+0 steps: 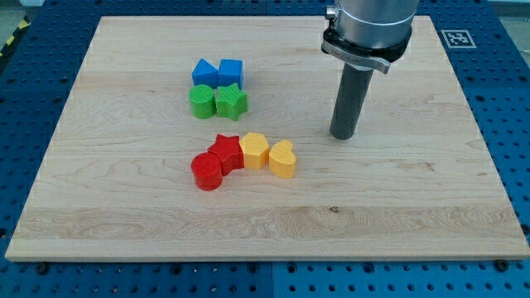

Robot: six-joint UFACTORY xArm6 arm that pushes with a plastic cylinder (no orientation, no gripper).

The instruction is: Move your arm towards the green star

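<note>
The green star [231, 102] sits on the wooden board [124, 207] at upper centre-left, touching a green round block [201, 101] on its left. Two blue blocks [218, 72] stand just above them. My tip [344, 136] rests on the board well to the view's right of the green star and slightly lower, with nothing touching it. Below the green pair lies a row: a red cylinder [207, 172], a red star [224, 152], a yellow block [254, 151] and a yellow heart-like block [282, 159].
The board lies on a blue perforated table [505, 99]. A fiducial marker [456, 37] sits past the board's upper right corner. The arm's grey body [368, 29] hangs above the tip.
</note>
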